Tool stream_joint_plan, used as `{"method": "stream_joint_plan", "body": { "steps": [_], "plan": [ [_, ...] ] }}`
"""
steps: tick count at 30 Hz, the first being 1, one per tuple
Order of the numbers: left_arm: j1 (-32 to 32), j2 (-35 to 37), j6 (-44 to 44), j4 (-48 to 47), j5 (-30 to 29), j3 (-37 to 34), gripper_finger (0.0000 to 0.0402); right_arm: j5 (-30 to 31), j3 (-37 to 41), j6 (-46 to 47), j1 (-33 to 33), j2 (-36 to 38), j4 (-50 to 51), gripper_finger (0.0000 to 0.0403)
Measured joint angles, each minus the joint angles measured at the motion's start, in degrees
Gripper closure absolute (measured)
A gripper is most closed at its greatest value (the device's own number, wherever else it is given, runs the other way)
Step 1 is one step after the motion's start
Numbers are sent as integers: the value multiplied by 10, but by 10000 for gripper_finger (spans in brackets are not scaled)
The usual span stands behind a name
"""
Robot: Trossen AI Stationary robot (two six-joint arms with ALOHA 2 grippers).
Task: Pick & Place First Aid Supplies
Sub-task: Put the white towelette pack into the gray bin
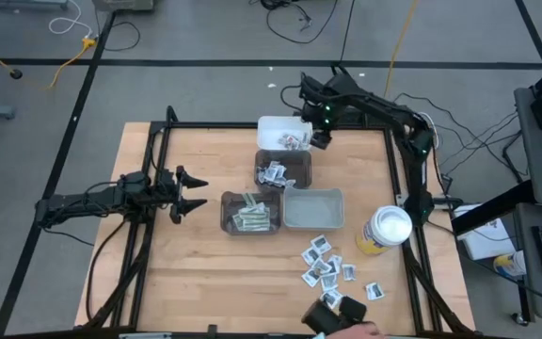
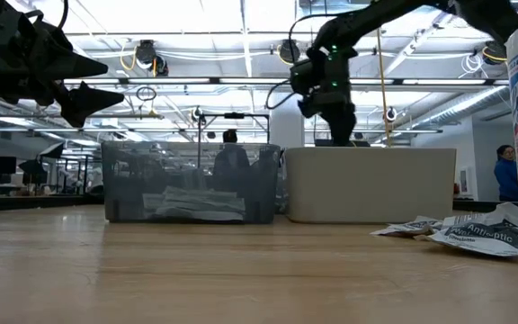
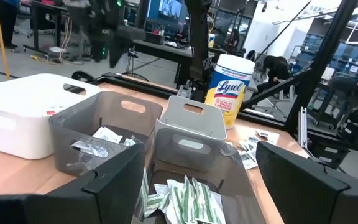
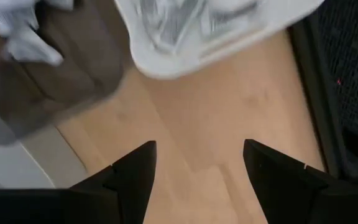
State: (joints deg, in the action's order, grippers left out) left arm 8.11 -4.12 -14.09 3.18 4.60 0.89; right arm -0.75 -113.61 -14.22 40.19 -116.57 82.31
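supplies: loose cluster of first aid packets [image 1: 324, 263], small flat white sachets with dark print, on bare wood just beside the yellow canister [image 1: 385, 231], on its front-left side
handling: judged very light, thin, soft foil or paper, likely slick; they overlap, so a pinch may lift two at once
grip spot: best guess is a raised edge or corner of an outer packet of the cluster, fingers coming down close to the wood
sorted so far: more packets lie in the white bin [image 1: 284, 133], the dark bin [image 1: 283, 170] and the grey bin [image 1: 249, 214], all left of and beyond the canister; the light tray [image 1: 313, 209] next to the canister looks empty
right gripper [image 1: 321, 138]: over the white bin's right edge, well beyond the canister, fingers spread wide, nothing between them
left gripper [image 1: 188, 191]: far left of the canister, past the grey bin, jaws wide, empty, waiting
person: a hand [image 1: 358, 330] with a dark object at the front table edge, near the cluster
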Motion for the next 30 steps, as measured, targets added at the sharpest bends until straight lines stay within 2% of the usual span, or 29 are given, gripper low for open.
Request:
{"method": "stream_joint_plan", "body": {
  "steps": [5, 10, 14, 21, 30],
  "plan": [
    [0, 0, 0, 0, 0, 0, 91, 65, 139, 1, -20, 95, -43, 167],
    [0, 0, 0, 0, -1, 0, 91, 45, 290, 68, -99, 216, -101, 167],
    [0, 0, 0, 0, -1, 0, 91, 51, 380, 131, -174, 296, -85, 168],
    [0, 0, -1, 0, -1, 0, 91, 43, 430, 235, -333, 352, -59, 169],
    [0, 0, -1, 0, -1, 0, 91, 20, 430, 395, -539, 353, -67, 170]
  ]
}}
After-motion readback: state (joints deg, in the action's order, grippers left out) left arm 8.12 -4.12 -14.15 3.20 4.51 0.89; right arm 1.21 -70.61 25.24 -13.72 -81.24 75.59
